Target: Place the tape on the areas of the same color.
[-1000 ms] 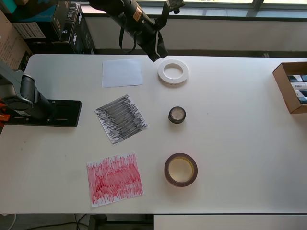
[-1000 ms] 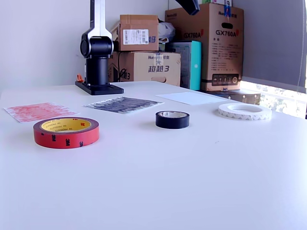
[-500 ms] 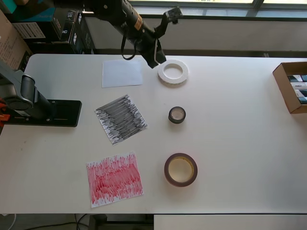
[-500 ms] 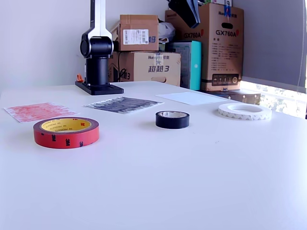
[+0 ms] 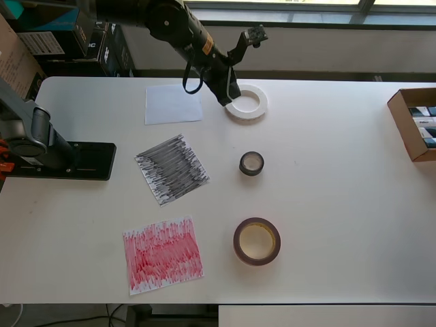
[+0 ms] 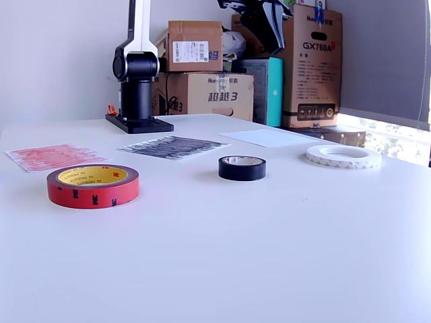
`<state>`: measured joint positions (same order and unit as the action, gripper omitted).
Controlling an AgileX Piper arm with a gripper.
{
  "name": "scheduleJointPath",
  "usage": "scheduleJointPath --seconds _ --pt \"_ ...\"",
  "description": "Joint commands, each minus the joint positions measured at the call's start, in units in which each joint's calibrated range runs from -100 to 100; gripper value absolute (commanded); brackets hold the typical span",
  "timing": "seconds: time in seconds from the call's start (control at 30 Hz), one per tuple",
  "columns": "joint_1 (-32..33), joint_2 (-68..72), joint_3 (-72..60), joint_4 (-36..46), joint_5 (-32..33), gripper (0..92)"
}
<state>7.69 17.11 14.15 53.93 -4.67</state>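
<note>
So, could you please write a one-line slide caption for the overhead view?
Piper gripper poised by the white tape ring; black roll and red roll wait off their sheets.

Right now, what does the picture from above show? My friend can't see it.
A black robot arm reaches its pincer down beside a white tape ring on a white table. A small black roll and a red-brown roll sit untouched, across from white, black and red paper squares.

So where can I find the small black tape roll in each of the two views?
Overhead view: the small black roll lies near the table's middle, between the white ring above and the red-brown roll below.
Exterior view: it sits at the centre, on the table.
Shared landmark: the black-scribbled sheet beside it.
</note>
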Motion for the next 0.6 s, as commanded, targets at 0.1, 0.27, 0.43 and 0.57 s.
scheduleJointPath --seconds 0.1,0.27,0.43,0.57 --pt "-1.59 1.69 0.35 -3.15 -0.07 1.0" --pt "-1.75 3.94 0.35 -4.16 0.01 1.0" --pt "-1.28 6.09 0.35 -4.16 0.17 1.0" --pt "-1.04 7.21 0.35 -4.16 0.17 1.1"
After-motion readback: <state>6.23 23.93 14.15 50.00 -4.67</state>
